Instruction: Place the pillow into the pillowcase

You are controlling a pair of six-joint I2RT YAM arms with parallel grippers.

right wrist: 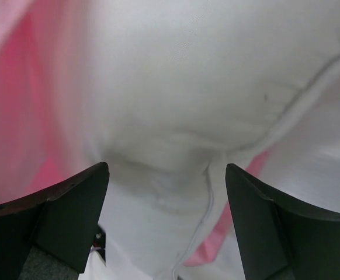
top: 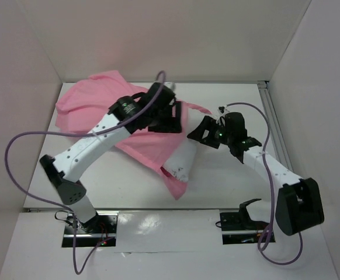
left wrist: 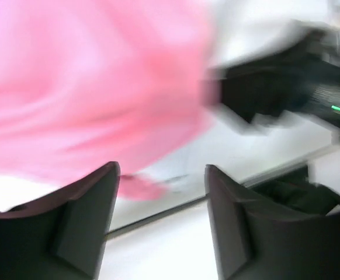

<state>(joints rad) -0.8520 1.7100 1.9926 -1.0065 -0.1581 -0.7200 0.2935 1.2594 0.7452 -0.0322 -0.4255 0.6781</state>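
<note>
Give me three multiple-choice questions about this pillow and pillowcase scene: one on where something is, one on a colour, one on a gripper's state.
1. The visible part of the plain white stuffed pillow lies: A) at the near end of the pink pillowcase; B) in the far left corner; C) beside the right arm's base.
2. The arms' cables are: A) yellow; B) purple; C) green.
3. The right gripper is: A) shut on the pillow; B) shut on the pillowcase; C) open.
Answers: 1 A, the top view shows white there; 2 B, both loops look purple; 3 C, the right wrist view shows it spread wide.
</note>
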